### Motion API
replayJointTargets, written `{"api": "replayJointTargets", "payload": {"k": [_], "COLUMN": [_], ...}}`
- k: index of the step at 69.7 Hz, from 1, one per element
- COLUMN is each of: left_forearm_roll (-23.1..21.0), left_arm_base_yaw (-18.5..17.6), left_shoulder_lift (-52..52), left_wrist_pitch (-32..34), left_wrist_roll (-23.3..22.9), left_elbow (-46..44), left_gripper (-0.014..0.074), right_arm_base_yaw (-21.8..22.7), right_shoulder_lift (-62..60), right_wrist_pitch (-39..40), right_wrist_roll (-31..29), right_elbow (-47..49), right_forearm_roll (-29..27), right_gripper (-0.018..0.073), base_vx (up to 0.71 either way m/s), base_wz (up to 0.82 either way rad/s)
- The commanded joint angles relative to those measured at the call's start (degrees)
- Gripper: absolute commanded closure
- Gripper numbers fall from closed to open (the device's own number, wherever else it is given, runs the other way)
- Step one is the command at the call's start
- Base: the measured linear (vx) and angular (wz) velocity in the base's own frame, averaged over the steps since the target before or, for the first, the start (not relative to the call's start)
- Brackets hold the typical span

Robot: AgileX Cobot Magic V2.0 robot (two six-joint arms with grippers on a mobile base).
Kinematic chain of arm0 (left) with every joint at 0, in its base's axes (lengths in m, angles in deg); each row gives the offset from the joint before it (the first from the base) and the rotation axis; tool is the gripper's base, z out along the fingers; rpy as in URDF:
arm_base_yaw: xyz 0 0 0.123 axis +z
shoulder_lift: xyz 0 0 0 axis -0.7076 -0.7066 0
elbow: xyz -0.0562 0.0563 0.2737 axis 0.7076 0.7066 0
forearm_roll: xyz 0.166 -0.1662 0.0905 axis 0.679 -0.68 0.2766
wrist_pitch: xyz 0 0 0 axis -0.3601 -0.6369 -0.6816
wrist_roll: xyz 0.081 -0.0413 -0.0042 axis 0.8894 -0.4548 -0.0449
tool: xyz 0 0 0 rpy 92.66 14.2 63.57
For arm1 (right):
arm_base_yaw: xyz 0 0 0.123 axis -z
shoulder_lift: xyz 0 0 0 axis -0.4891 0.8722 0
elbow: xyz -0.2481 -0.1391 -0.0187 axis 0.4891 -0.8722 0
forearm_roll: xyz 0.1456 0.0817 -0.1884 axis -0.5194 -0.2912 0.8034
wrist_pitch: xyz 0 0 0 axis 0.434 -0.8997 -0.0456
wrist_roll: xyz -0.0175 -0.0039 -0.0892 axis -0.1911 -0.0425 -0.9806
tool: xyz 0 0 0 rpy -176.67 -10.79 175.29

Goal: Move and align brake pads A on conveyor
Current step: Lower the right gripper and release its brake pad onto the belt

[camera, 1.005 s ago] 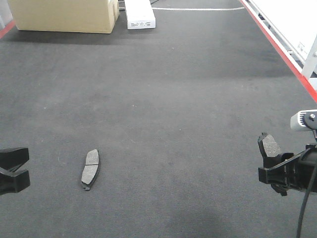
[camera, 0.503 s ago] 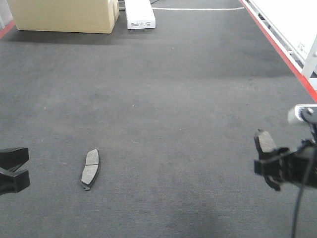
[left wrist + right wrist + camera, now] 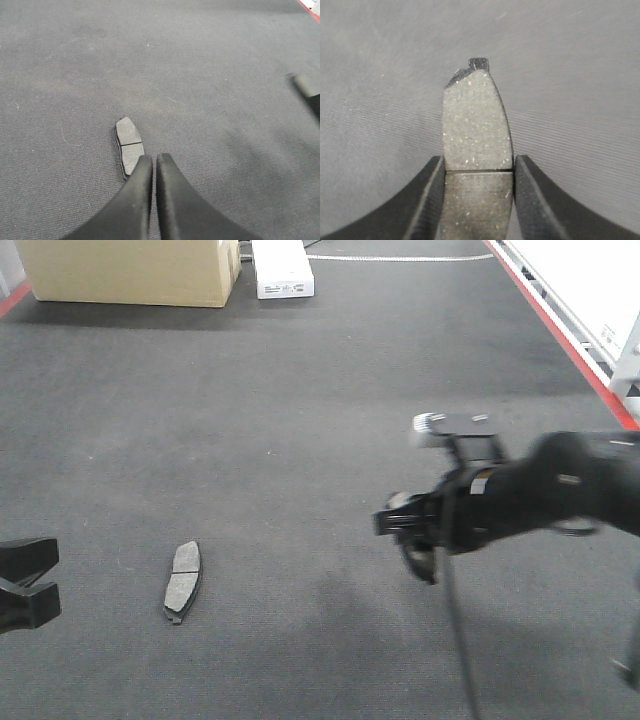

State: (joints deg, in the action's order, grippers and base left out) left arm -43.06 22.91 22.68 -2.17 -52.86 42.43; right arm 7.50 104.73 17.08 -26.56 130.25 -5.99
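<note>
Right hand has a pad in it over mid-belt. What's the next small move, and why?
Probably carry the right hand left toward the lying pad on the conveyor: the held pad is clamped in it, seemingly above the belt, and far to the right of the lying one.

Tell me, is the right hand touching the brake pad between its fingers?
Touching. The right wrist view shows the right hand closed on the brake pad, both fingers pressed against its edges with no gap.

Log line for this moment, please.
left gripper: shut, empty | right gripper: shut on held brake pad, over conveyor | loose brake pad: flat on conveyor by left gripper
</note>
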Motion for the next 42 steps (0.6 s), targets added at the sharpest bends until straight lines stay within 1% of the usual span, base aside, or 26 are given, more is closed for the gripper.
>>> {"api": "replayJointTargets", "payload": {"k": [1, 12, 30, 34, 42], "left_forearm_roll": [0.0, 0.0, 0.0, 0.0, 0.0], "left_arm_base_yaw": [-0.3, -0.3, -0.3, -0.3, -0.3], "left_shoulder_lift": [0.2, 0.2, 0.2, 0.2, 0.2], "left_wrist_pitch": [3.4, 3.4, 3.4, 3.4, 3.4], "left_wrist_roll": [-0.4, -0.4, -0.4, -0.4, -0.4], "left_elbow": [-1.4, -1.4, -1.4, -1.4, -1.4], "left_gripper": [0.0604, 0.0604, 0.0604, 0.0604, 0.0604], "right_arm_base_yaw": [0.0, 0.0, 0.1, 0.1, 0.1], "right_shoulder_lift": [1.6, 5.2, 9.3, 9.8, 10.4], "right_wrist_pitch": [1.2, 3.0, 3.7, 3.8, 3.0], "right_wrist_roll": [2.8, 8.0, 19.3, 20.3, 20.3], "right_elbow": [3.9, 4.5, 4.5, 4.5, 4.5], "right_forearm_roll": [1.4, 5.9, 12.7, 13.6, 13.7], "right_gripper": [0.0534, 0.0534, 0.0534, 0.0534, 0.0529], "base_vx": [0.00, 0.00, 0.00, 0.00, 0.00], "base_wz": [0.00, 0.00, 0.00, 0.00, 0.00]}}
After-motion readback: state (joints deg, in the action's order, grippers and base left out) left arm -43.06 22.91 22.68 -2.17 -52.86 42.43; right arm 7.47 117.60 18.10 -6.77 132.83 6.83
